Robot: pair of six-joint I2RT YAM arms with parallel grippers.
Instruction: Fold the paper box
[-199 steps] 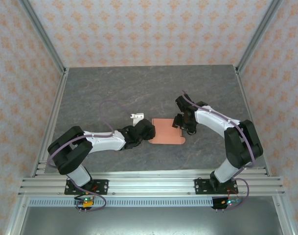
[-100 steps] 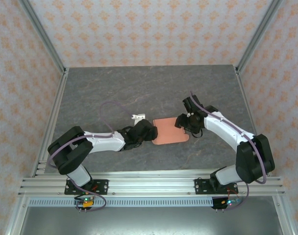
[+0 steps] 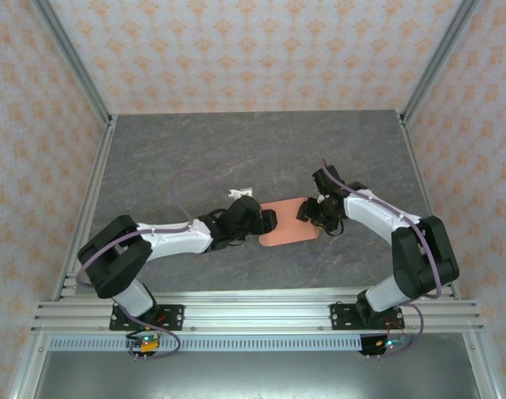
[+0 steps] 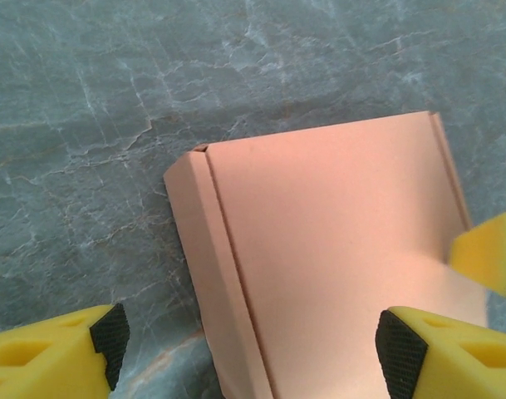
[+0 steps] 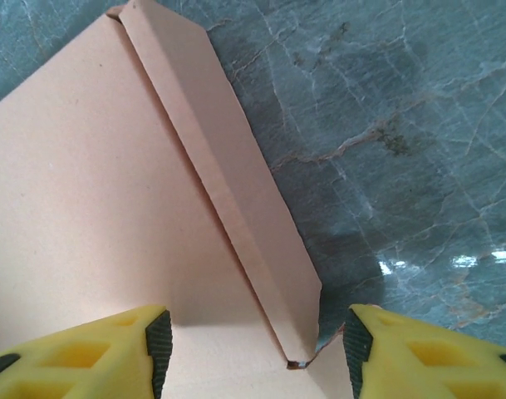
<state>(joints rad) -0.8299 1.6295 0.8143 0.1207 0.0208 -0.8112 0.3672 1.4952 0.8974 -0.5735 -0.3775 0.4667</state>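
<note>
Peach wallpaper with an orange floral print is covering the left wall (image 3: pixel 28 166), and a slanting aluminium post (image 3: pixel 70 58) is marking the corner where it meets the back wall (image 3: pixel 261 50). The desk (image 3: pixel 236 141) is showing a dark grey, marble-veined surface, with silver rails (image 3: pixel 253 314) running along its near edge.

The left arm (image 3: pixel 165 239) is reaching low across the desk toward the middle, a purple cable (image 3: pixel 179 184) looping above it. A small white piece (image 3: pixel 238 194) is sitting just beside its wrist. The left jaws are standing released and spread wide at the box's left end, one yellow finger (image 4: pixel 53 353) hanging over bare desk and the other (image 4: pixel 452 353) over the card.

The paper box (image 3: pixel 287 226) is lying flat near the middle of the desk, between the two arms. Its salmon-orange face (image 4: pixel 336 249) is looking smooth, with a narrow folded strip along one edge.

The right jaws are also standing apart, gripping nothing, with a narrow creased flap (image 5: pixel 228 191) of the box running between the fingers (image 5: pixel 78 353). The right arm (image 3: pixel 377 220) is bending in from the near right corner. Beyond it, a second post (image 3: pixel 444 58) is slanting up beside the right wall (image 3: pixel 485 166), papered like the others.
</note>
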